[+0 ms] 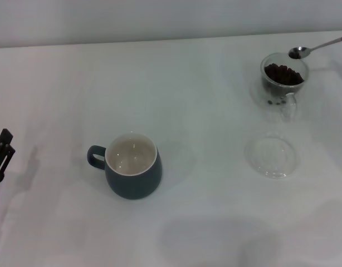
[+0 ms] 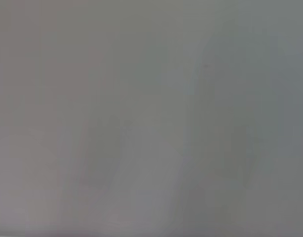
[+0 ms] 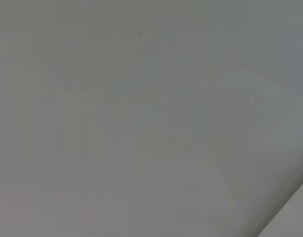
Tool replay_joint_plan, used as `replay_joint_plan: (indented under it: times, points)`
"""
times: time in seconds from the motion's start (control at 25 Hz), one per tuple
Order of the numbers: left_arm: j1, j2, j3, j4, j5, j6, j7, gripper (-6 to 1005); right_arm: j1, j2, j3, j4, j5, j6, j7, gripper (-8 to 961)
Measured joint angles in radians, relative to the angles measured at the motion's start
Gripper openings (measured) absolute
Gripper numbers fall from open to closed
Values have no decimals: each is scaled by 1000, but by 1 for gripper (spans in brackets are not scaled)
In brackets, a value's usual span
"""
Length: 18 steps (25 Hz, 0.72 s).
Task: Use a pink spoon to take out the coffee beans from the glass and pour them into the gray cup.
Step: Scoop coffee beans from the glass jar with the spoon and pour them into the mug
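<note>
The gray cup [image 1: 132, 166] stands left of the table's middle, its handle to the left and its off-white inside showing. At the far right stands the glass [image 1: 283, 78], with dark coffee beans [image 1: 283, 73] heaped inside. The pink spoon [image 1: 316, 47] hovers just over the glass's far rim. Its silver bowl looks dark, and its pink handle runs off the right edge of the head view. Whatever holds the spoon is out of view, and so is my right gripper. My left gripper [image 1: 1, 151] shows only as a dark tip at the left edge, far from the cup. Both wrist views show only bare grey surface.
A flat clear glass dish [image 1: 271, 157] lies on the white table [image 1: 204, 100], on the near side of the glass. The table's back edge meets a pale wall.
</note>
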Motion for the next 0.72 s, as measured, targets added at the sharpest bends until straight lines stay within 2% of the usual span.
replay_joint_plan:
  times: [0.12, 0.4, 0.52, 0.72]
  points:
    - [-2, 1, 0, 1, -1, 0, 0, 756, 12, -26, -65, -3, -2, 24, 72, 151]
    - [-7, 1, 0, 3, -20, 1, 0, 756, 64, -48, -125, -4, -56, 69, 171, 151]
    - [-10, 1, 0, 8, -24, 2, 0, 756, 93, -47, -129, -6, -98, 108, 200, 151]
    - [-13, 0, 0, 11, -25, 2, 0, 756, 120, -24, -135, -11, -107, 183, 211, 151]
